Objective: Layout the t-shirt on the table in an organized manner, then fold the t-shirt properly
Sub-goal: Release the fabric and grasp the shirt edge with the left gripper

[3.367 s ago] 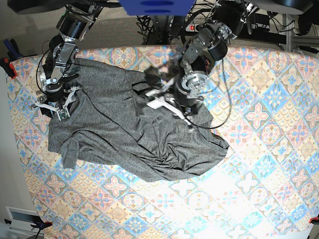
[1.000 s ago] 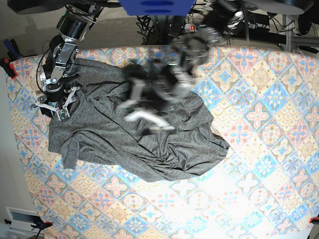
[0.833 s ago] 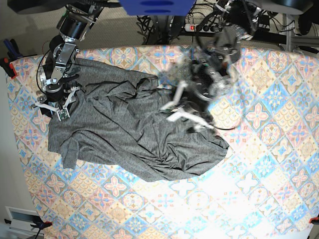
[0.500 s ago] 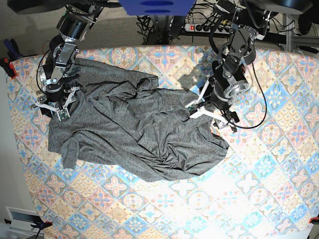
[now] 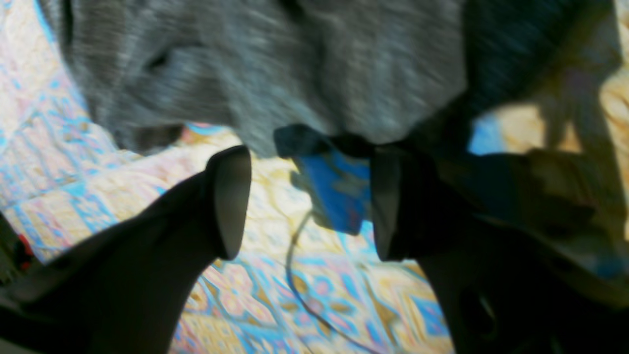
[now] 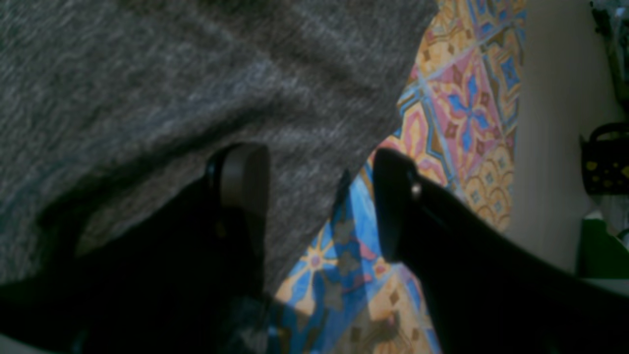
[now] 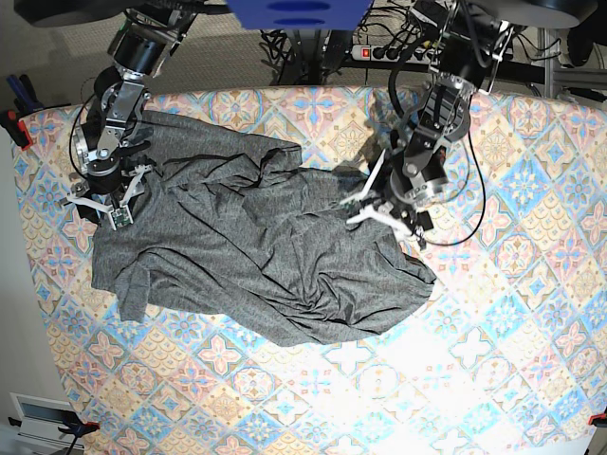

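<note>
T-shirt: the dark-grey t-shirt (image 7: 256,251) lies rumpled across the far-left and middle part of the table (image 7: 512,313), bunched into folds and ridges through its middle and toward its lower right edge.
Left gripper: the left gripper (image 7: 384,210) hangs at the shirt's right edge, jaws spread with nothing between them; its wrist view shows cloth rim just past the fingertips (image 5: 231,196) and patterned table below.
Right gripper: the right gripper (image 7: 104,204) sits over the shirt's far-left corner, jaws apart, one finger (image 6: 243,182) above grey fabric, the other over bare tiles.
In the way: a thin black cable (image 7: 469,204) loops from the left arm over the table.
Around: a power strip (image 7: 379,52) and tangled leads behind the table; a blue panel (image 7: 299,11) overhead.
</note>
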You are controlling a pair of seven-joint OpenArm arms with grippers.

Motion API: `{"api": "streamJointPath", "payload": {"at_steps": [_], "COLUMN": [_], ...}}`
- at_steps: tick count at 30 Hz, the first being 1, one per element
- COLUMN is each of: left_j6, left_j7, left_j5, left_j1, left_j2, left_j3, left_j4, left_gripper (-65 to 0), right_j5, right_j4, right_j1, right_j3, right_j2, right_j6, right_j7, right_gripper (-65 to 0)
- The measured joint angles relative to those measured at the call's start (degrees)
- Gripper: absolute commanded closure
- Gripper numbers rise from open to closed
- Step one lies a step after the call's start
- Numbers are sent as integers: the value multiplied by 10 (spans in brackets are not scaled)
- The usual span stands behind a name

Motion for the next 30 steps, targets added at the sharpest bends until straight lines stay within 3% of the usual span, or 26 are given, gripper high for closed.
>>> {"api": "streamJointPath", "payload": {"at_steps": [6,8,12,15,21,28,30], "left_j6": [-13,2,5,6,3,21,7], "left_j7": [-43,-77,-81,-79,-79,-73,-48], "left_j5": [-7,-10,-8,-8,-8,1,0], "left_j1": [-47,-59,-70,-75,-60,-12,33], "left_j2": [19,21,35,40,43,46,42], "left_j3": [-5,-5,-5,-5,-7,-37,-66], "left_j4": [-96,-124,-151,-159,-159,-105,-47], "left_gripper": [-377,-377,-366,-299,-27,-31,-31], "right_j5": [0,0,0,0,0,0,0], "right_j4": [-1,-1,-1,-1,-1,-1,-1], "right_j1": [0,0,0,0,0,-2,-1], "right_j3": [0,0,0,0,0,0,0], "right_j2": [0,0,0,0,0,0,0], "right_j6": [-2,-1,-2,-2,-3,-2,-2], "right_j7": [0,1,1,1,1,2,2], "right_gripper": [-349,-349,-349,-349,-349,-349,-349]}}
